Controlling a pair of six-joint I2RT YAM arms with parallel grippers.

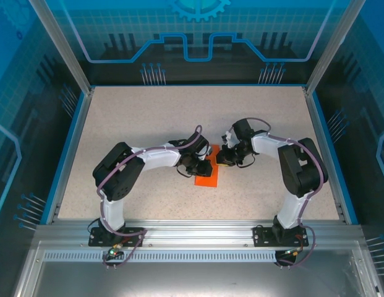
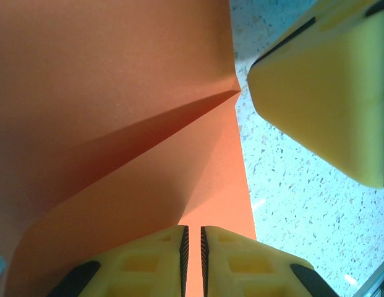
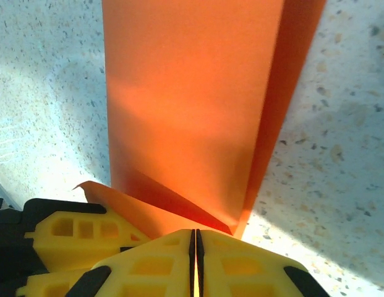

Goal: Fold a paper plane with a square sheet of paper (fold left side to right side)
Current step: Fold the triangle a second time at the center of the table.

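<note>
Yellow fingers (image 2: 167,241) of the left gripper (image 2: 192,230) are sitting closest to the lens. They're pressed nearly together with a sliver of orange between them, so I'm reading that as pinching the sheet of paper (image 2: 117,93). It's lying doubled over, one layer bowing up off the other, with a slanted crease running toward its 3 o'clock edge. The right gripper (image 3: 195,234) is resting its tip right there. That one is closed tight too, but I'm not able to tell whether it's clamping paper or just pressing beside it.

From above, the paper is showing as a narrow strip a touch toward 6 o'clock from the middle of the speckled table (image 1: 117,124). The left gripper is sitting at its 10 o'clock and the right one at its 1 o'clock.

Progress-wise, I'm guessing the left-to-right fold is mostly over but not flattened yet. Nothing is looking like a pointed plane, so the nose and wing folds are all waiting.

Writing: nothing readable anywhere. The paper's plain, and the blue back wall (image 1: 198,43) is carrying just line art and a gear shape (image 1: 198,6).
</note>
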